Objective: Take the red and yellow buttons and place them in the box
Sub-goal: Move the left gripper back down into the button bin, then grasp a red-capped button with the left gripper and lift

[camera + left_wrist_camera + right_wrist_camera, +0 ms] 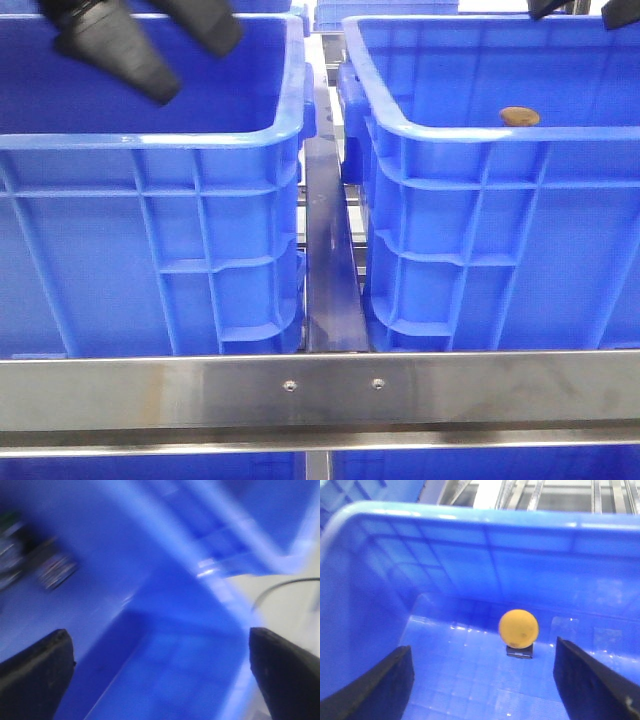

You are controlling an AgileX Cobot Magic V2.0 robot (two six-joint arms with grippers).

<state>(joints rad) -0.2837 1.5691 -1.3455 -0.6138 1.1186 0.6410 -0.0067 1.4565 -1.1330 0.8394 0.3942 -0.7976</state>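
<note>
Nearest the camera in the front view, a steel rail (320,390) crosses in front of two blue crates, and a dark metal bar (330,270) runs away between them. The left crate (150,230) stands under the left gripper (150,45), whose two black fingers hang apart over its opening with nothing between them. Its wrist view is blurred: blue walls, two dark shapes I cannot identify (35,560) ahead of the fingers, and a thin dark cable (285,587) over pale ground beyond the rim.

The right crate (480,230) lies under the right gripper (482,680), fingers likewise spread and empty. Just ahead of them, on the crate floor near its far wall, sits the yellow button (518,628), a smooth yellow-orange round disc on a small dark base (519,651). Metal rails (535,492) show beyond the crate's rim. The red button is not visible.
</note>
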